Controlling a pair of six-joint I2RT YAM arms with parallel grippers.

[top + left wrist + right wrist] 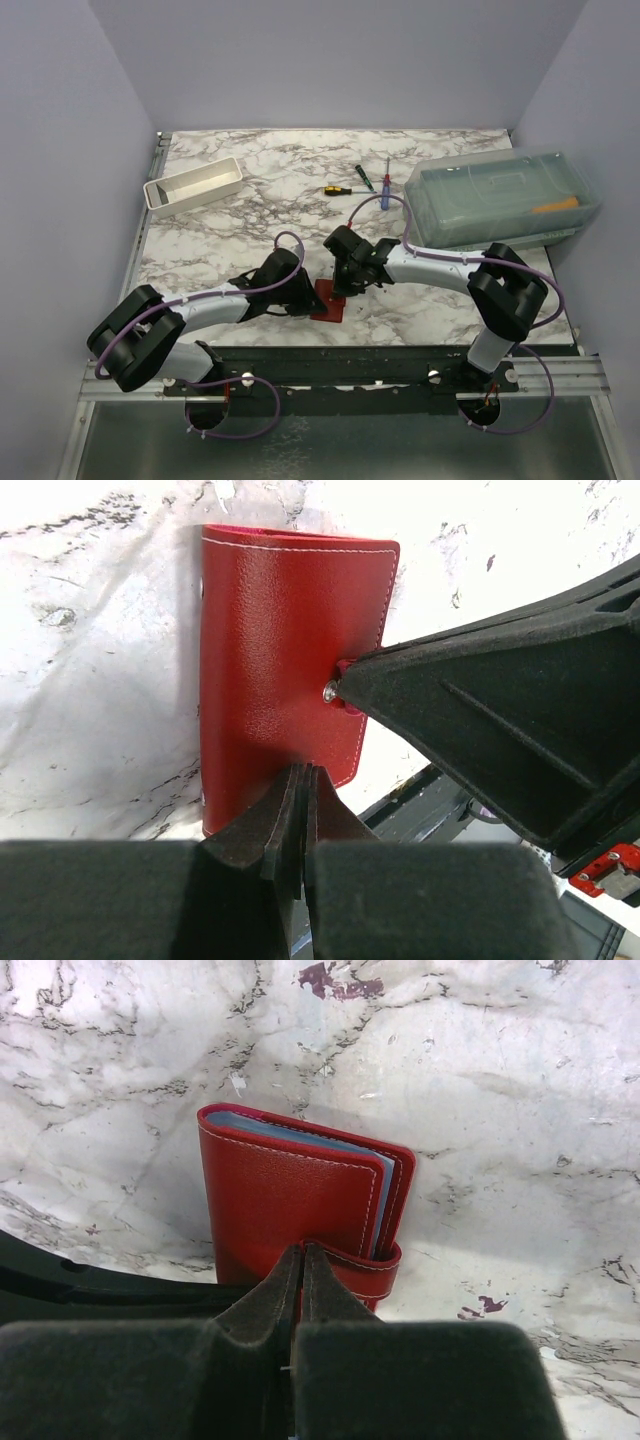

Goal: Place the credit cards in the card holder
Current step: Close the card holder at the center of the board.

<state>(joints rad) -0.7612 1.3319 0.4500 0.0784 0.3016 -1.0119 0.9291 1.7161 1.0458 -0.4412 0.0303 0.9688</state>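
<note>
Here the folded dark-red card holder (pixel 285 1195) (white-stitched edges) touches left hand (pixel 303 772) and right hand (pixel 302 1252), both pressed together.

Bright, soft overhead light. The surface (pixel 90 680) washes out white in the left wrist view; the card holder (pixel 290 1200) shadows softly toward 9 o'clock.

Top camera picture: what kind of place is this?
Likely a robot test booth: plain lavender walls box in a marble-look table, and a left arm and right arm are bolted to a metal rail.
</note>
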